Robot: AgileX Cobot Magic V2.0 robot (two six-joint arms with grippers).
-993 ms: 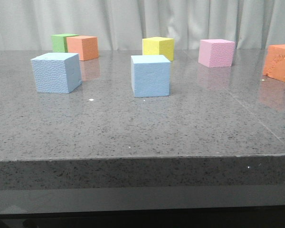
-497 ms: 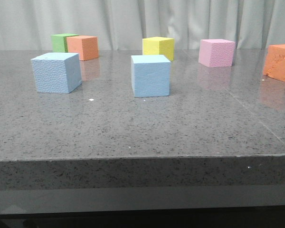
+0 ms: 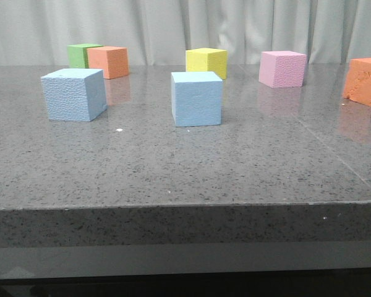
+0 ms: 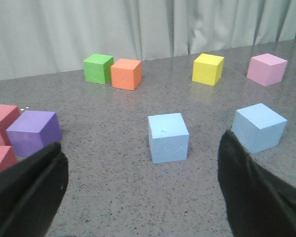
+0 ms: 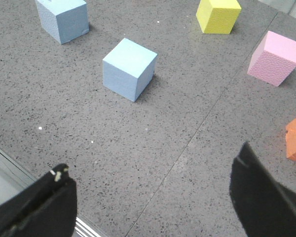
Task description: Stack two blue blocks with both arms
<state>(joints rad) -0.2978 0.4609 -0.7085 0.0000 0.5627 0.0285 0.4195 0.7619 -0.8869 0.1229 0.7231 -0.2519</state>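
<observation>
Two blue blocks stand apart on the grey stone table (image 3: pixel 173 167). The rough-textured blue block (image 3: pixel 74 94) is at the left and the smoother blue block (image 3: pixel 196 99) is near the middle. Neither arm shows in the front view. In the left wrist view my left gripper (image 4: pixel 141 148) is open and holds nothing; the rough block (image 4: pixel 168 137) lies ahead of its fingers and the smoother one (image 4: pixel 259 127) beside it. My right gripper (image 5: pixel 153 160) is open and empty near the table's front edge, with the smoother block (image 5: pixel 129 69) and the rough block (image 5: pixel 62 19) farther off.
Further back stand a green cube (image 3: pixel 81 55), an orange cube (image 3: pixel 108 62), a yellow cube (image 3: pixel 206 62) and a pink cube (image 3: pixel 282 68). Another orange cube (image 3: pixel 365 81) is at the right edge. A purple cube (image 4: pixel 33 132) and red cubes (image 4: pixel 0 118) sit at the far left.
</observation>
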